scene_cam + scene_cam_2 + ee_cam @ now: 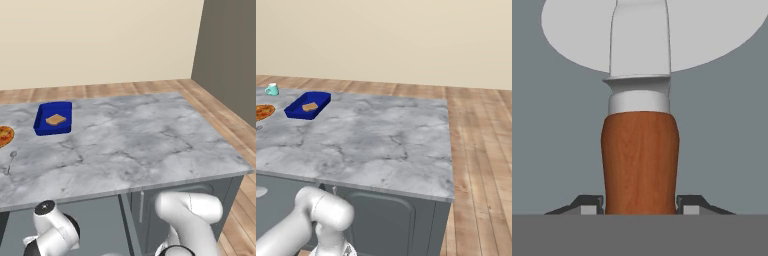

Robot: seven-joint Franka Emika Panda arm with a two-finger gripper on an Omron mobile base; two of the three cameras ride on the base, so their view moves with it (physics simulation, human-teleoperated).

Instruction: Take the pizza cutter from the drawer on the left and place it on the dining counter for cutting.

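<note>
In the hand view the pizza cutter (640, 160) stands close up, its reddish-brown handle rising to a silver collar and a round silver wheel at the top. My gripper (640, 205) is shut on the lower handle, one dark fingertip (591, 205) pressed against each side. Behind the cutter lies the flat grey floor of the drawer (552, 125). The drawer (95, 222) sits under the front edge of the dining counter (135, 145), whose veined marble top (376, 145) spreads ahead. My arm bends down below that edge.
A blue tray (53, 119) with a tan piece in it sits at the counter's far left (307, 106). A pizza (4, 135) and a slim silver spoon (11, 159) lie at the left edge. A teal cup (272, 89) stands behind. Wooden floor runs to the right.
</note>
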